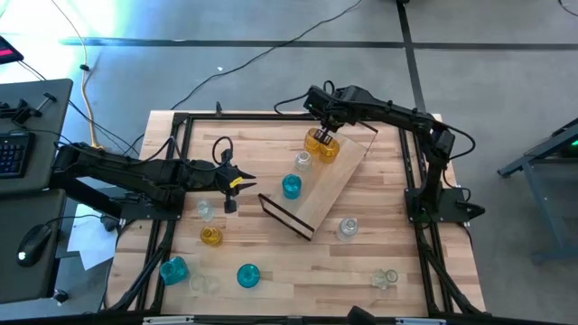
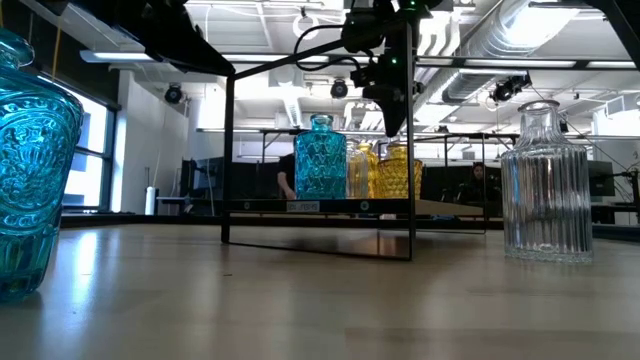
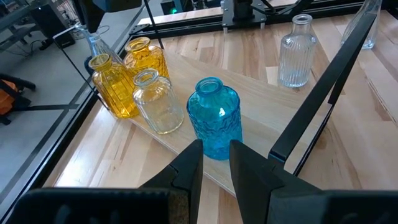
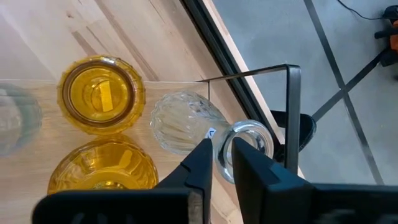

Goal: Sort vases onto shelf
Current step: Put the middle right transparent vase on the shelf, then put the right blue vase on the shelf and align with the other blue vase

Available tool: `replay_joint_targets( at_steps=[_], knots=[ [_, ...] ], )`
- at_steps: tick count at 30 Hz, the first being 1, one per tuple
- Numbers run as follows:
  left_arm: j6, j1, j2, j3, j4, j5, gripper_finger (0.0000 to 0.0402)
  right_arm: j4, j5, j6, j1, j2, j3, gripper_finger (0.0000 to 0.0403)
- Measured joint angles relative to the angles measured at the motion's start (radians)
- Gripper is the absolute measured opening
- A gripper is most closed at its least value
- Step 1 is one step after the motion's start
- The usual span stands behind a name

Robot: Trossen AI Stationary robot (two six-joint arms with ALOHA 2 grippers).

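- Right gripper [image 4: 222,163] at shelf's [image 1: 348,171] far end, narrowly pinching clear vase's [image 4: 186,121] rim, probably releasing beside amber vases [image 4: 101,94].
- Next: open wider, lift clear.
- Left gripper [image 3: 215,163] waits left of shelf, narrow, empty.

1. The wooden worktop [image 1: 271,271] carries the shelf [image 1: 348,176], which lies askew near its middle.
2. On the shelf: two amber vases [image 1: 321,144], a clear vase [image 1: 302,160] and a teal vase [image 1: 291,186].
3. Directly on the worktop: teal vases [image 1: 247,275], an amber vase [image 1: 210,236], and what look like several clear vases [image 1: 347,227].
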Motion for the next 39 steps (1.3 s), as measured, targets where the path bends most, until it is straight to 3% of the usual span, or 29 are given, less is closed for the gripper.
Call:
replay_joint_targets(
  at_steps=[15, 27, 33, 39],
  knots=[
    [0.0, 0.0, 0.0, 0.0, 0.0, 0.0, 0.0071, -0.006, -0.003, 0.008, 0.009, 0.001, 0.008, 0.0067],
    [0.0, 0.0, 0.0, 0.0, -0.001, 0.0, 0.0071, -0.045, 0.038, -0.007, 0.027, 0.001, 0.131, 0.0067],
    [0.0, 0.0, 0.0, 0.0, -0.013, 0.0, 0.0071, -0.176, 0.099, 0.038, 0.063, 0.001, 0.228, 0.0067],
    [-0.012, 0.0, 0.0, 0.0, -0.014, 0.0, 0.0071, -0.37, 0.102, 0.177, 0.169, 0.0, 0.294, 0.0067]
  ],
)
